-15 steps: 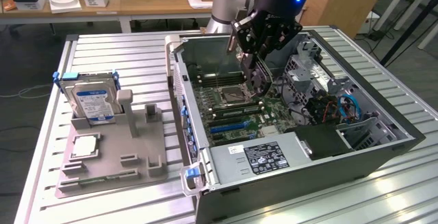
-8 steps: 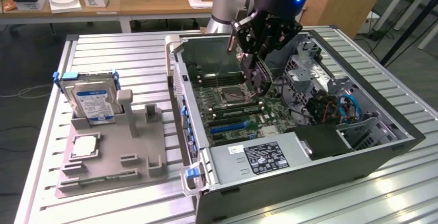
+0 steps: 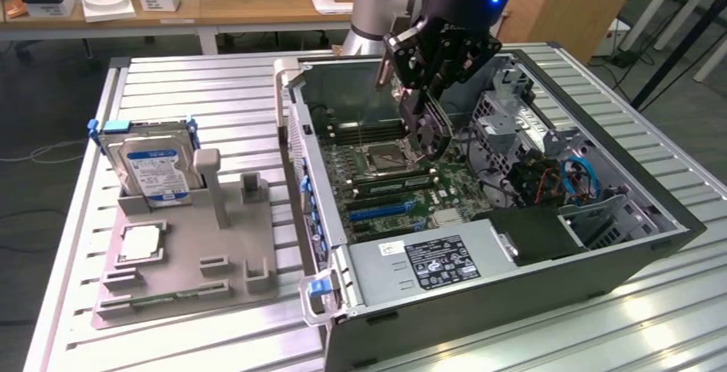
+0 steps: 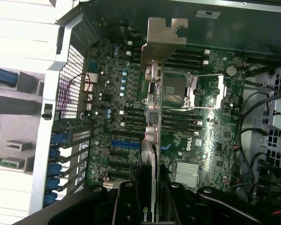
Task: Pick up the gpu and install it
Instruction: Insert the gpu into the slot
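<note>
My gripper (image 3: 437,70) hangs over the open computer case (image 3: 512,295) and is shut on the gpu (image 3: 426,125), a thin dark card held on edge. In the wrist view the gpu (image 4: 150,154) runs as a slim strip away from the black fingers (image 4: 126,201), and its silver end bracket (image 4: 166,37) is at the far end. The card sits above the motherboard (image 4: 201,140), over the processor socket and memory slots. A blue expansion slot (image 4: 126,144) runs crosswise under the card's line.
A hard drive (image 3: 153,168) with a blue-white label stands in a grey holder (image 3: 193,253) at the exterior view's left, with a square silver chip (image 3: 139,243) in front. Inside the case are a power supply (image 3: 437,261), drive cages and cables (image 3: 580,176). A desk stands behind.
</note>
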`<state>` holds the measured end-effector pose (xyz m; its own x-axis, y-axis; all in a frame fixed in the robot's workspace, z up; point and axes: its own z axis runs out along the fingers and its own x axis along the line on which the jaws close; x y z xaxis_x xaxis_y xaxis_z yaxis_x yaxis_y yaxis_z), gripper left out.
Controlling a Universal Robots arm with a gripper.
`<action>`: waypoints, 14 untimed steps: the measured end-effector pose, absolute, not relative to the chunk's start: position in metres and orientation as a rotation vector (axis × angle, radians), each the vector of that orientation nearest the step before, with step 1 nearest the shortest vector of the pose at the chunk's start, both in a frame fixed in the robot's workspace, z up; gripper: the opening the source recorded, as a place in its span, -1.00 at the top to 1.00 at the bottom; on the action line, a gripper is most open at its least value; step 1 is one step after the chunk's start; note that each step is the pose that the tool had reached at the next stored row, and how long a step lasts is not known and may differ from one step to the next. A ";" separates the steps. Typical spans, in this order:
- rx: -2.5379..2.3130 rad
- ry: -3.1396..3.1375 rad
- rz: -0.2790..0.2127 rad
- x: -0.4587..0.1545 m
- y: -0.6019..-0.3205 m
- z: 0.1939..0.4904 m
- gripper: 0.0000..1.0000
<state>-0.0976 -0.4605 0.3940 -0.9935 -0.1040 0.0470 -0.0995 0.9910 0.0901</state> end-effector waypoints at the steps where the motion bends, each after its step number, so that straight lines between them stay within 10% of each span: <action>1: 0.164 -3.082 -0.135 -0.098 -0.460 0.394 0.47; 14: 0.365 -3.060 -0.130 -0.095 -0.460 0.394 0.47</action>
<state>-0.0947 -0.4605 0.3940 -0.9703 -0.2373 0.0470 -0.2325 0.9684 0.0900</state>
